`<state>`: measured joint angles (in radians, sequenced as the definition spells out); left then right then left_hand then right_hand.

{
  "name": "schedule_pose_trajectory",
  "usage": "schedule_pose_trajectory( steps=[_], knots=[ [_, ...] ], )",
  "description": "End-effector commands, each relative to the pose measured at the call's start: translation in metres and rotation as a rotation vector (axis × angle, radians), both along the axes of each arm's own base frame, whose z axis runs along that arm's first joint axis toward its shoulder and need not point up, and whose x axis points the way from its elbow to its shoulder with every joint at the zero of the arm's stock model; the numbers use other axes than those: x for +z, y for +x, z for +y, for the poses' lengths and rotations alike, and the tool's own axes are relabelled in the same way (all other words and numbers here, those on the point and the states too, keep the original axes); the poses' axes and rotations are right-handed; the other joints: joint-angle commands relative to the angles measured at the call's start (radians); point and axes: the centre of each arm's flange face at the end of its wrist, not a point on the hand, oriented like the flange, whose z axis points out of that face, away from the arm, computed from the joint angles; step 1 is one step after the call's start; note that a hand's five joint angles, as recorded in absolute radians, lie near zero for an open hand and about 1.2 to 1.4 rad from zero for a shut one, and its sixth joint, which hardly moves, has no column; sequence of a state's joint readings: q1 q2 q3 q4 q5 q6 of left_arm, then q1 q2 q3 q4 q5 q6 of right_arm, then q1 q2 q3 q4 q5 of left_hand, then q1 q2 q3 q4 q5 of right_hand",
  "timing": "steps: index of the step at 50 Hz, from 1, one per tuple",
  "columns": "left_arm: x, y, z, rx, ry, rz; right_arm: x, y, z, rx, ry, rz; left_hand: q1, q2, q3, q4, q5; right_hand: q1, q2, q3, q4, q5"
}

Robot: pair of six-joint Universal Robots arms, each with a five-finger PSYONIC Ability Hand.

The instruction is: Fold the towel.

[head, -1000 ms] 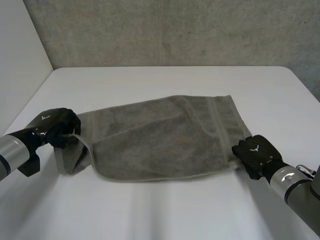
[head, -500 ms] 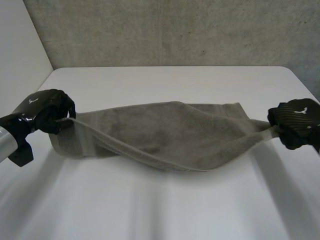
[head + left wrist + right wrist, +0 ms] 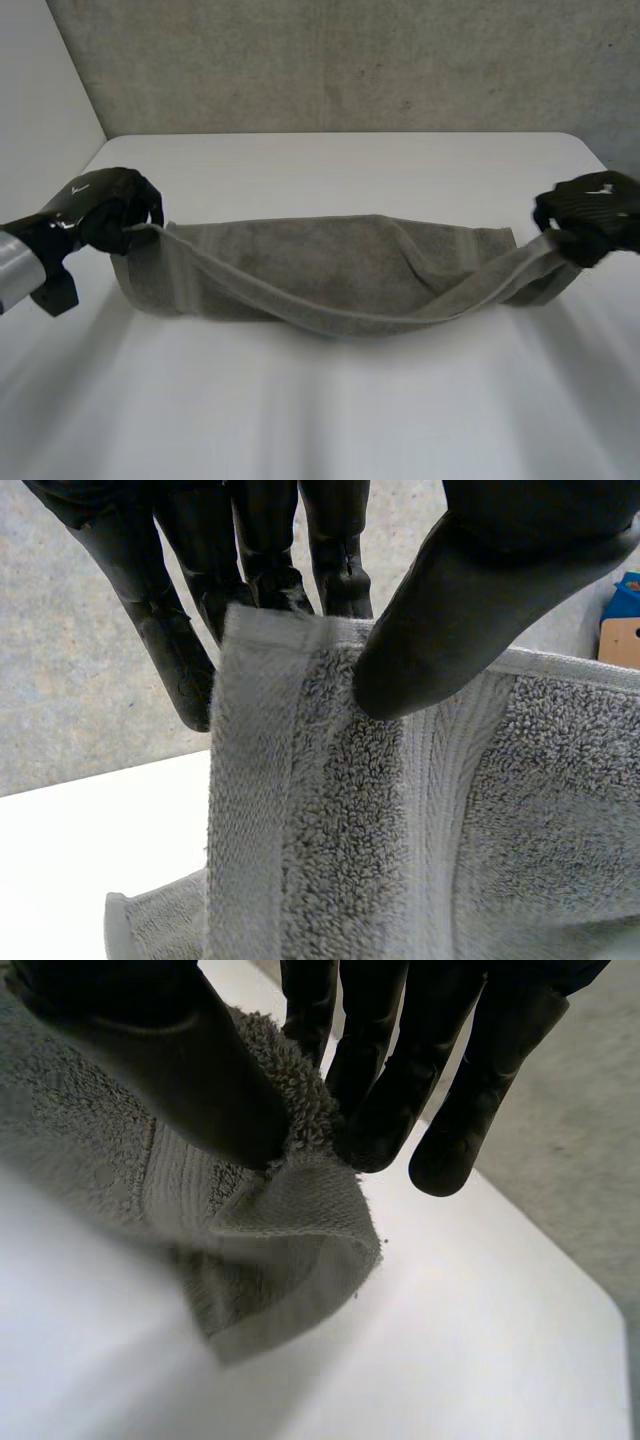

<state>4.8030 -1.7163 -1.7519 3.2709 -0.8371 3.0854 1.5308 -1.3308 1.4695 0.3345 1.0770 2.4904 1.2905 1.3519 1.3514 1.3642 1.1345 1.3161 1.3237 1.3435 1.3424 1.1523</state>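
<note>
A grey towel (image 3: 330,265) hangs stretched between my two hands above the white table (image 3: 330,160), its middle sagging down toward the tabletop. My left hand (image 3: 105,210) pinches the towel's left corner; in the left wrist view the thumb (image 3: 450,610) presses the towel (image 3: 400,840) against the fingers (image 3: 270,560). My right hand (image 3: 590,212) holds the right corner, lifted off the table. In the right wrist view its thumb (image 3: 170,1060) and fingers (image 3: 400,1080) pinch a bunched corner of the towel (image 3: 270,1250).
A grey concrete wall (image 3: 330,60) stands behind the table's far edge. Bare white tabletop lies in front of the towel and behind it. A blue and brown object (image 3: 622,620) shows past the thumb in the left wrist view.
Both hands have lifted their towel corners off the table and the right hand has moved outward. The towel went from lying flat to hanging stretched between them.
</note>
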Motion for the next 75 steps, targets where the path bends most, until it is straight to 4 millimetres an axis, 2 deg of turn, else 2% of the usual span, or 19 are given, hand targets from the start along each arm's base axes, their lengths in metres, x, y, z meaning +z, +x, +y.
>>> schedule_pose_trajectory(
  steps=[1, 15, 26, 36, 39, 40, 41, 42, 43, 45, 46, 47, 48, 51, 59, 64, 70, 73, 75],
  knots=[
    [-0.011, -0.015, -0.049, -0.042, -0.007, 0.001, -0.038, 0.027, -0.040, -0.034, 0.045, 0.060, 0.106, 0.044, 0.045, 0.032, 0.087, 0.080, 0.073, 0.053, 0.054, 0.069],
    [-0.036, -0.029, -0.122, 0.009, -0.047, -0.018, -0.058, 0.055, -0.087, -0.164, -0.010, -0.094, 0.106, 0.044, 0.045, 0.032, 0.087, 0.080, 0.073, 0.053, 0.054, 0.069],
    [-0.068, -0.028, -0.153, 0.069, -0.041, -0.031, -0.080, 0.059, -0.114, -0.257, -0.103, -0.068, 0.106, 0.044, 0.045, 0.032, 0.087, 0.080, 0.073, 0.053, 0.054, 0.069],
    [-0.084, -0.028, -0.165, 0.096, -0.042, -0.038, -0.099, 0.061, -0.126, -0.304, -0.109, -0.048, 0.106, 0.044, 0.045, 0.032, 0.087, 0.080, 0.073, 0.053, 0.054, 0.069],
    [-0.086, -0.031, -0.164, 0.091, -0.041, -0.038, -0.105, 0.061, -0.129, -0.314, -0.105, -0.042, 0.106, 0.044, 0.045, 0.032, 0.087, 0.080, 0.073, 0.053, 0.054, 0.069],
    [-0.086, -0.031, -0.164, 0.091, -0.041, -0.038, -0.108, 0.063, -0.128, -0.311, -0.101, -0.042, 0.106, 0.044, 0.045, 0.032, 0.087, -0.271, -0.278, -0.298, -0.297, -0.281],
    [-0.087, -0.032, -0.164, 0.088, -0.041, -0.038, -0.108, 0.063, -0.128, -0.311, -0.101, -0.042, 0.106, 0.044, 0.045, 0.032, 0.087, -0.274, -0.282, -0.301, -0.300, -0.285],
    [-0.087, -0.032, -0.164, 0.085, -0.039, -0.037, -0.108, 0.066, -0.128, -0.307, -0.107, -0.046, 0.004, -0.057, -0.056, -0.069, -0.014, -0.608, -0.616, -0.636, -0.635, -0.619],
    [-0.087, -0.032, -0.164, 0.085, -0.039, -0.037, -0.108, 0.066, -0.128, -0.307, -0.107, -0.046, 0.003, -0.058, -0.057, -0.070, -0.015, -0.612, -0.619, -0.639, -0.638, -0.622],
    [-0.088, -0.033, -0.163, 0.088, -0.038, -0.038, -0.107, 0.066, -0.129, -0.309, -0.109, -0.053, -0.706, -0.768, -0.767, -0.780, -0.725, -0.837, -0.844, -0.864, -0.863, -0.848],
    [-0.088, -0.033, -0.163, 0.088, -0.038, -0.038, -0.107, 0.066, -0.129, -0.309, -0.109, -0.053, -0.710, -0.771, -0.771, -0.784, -0.728, -0.838, -0.845, -0.865, -0.864, -0.848],
    [-0.086, -0.033, -0.163, 0.089, -0.041, -0.038, -0.104, 0.066, -0.130, -0.311, -0.116, -0.055, -0.954, -1.016, -1.015, -1.028, -0.973, -1.006, -1.014, -1.034, -1.033, -1.017],
    [-0.086, -0.033, -0.163, 0.089, -0.041, -0.038, -0.100, 0.066, -0.131, -0.312, -0.126, -0.060, -0.957, -1.018, -1.017, -1.030, -0.975, -1.142, -1.149, -1.169, -1.168, -1.152],
    [-0.082, -0.032, -0.163, 0.091, -0.044, -0.037, -0.096, 0.066, -0.131, -0.319, -0.133, -0.063, -1.092, -1.153, -1.153, -1.165, -1.110, -1.142, -1.149, -1.169, -1.168, -1.152],
    [-0.051, -0.034, -0.153, 0.086, -0.076, -0.032, -0.035, 0.063, -0.123, -0.347, -0.218, -0.160, -1.095, -1.156, -1.155, -1.168, -1.113, -1.142, -1.149, -1.169, -1.168, -1.152],
    [-0.033, -0.033, -0.135, 0.085, -0.061, -0.036, 0.004, 0.059, -0.095, -0.323, -0.240, -0.181, -1.074, -1.135, -1.135, -1.148, -1.093, -1.142, -1.149, -1.169, -1.168, -1.152],
    [-0.022, -0.032, -0.097, 0.081, -0.015, -0.056, 0.000, 0.056, -0.063, -0.267, -0.169, -0.122, -1.030, -1.091, -1.091, -1.104, -1.049, -1.142, -1.149, -1.169, -1.168, -1.152],
    [-0.024, -0.030, -0.079, 0.089, 0.026, -0.062, -0.018, 0.050, -0.045, -0.248, -0.096, -0.061, -0.965, -1.027, -1.026, -1.039, -0.984, -1.120, -1.127, -1.147, -1.146, -1.130],
    [-0.027, -0.027, -0.073, 0.115, 0.049, -0.070, -0.038, 0.047, -0.030, -0.245, -0.047, -0.042, -0.898, -0.959, -0.959, -0.972, -0.916, -0.924, -0.931, -0.951, -0.950, -0.934]
  ],
)
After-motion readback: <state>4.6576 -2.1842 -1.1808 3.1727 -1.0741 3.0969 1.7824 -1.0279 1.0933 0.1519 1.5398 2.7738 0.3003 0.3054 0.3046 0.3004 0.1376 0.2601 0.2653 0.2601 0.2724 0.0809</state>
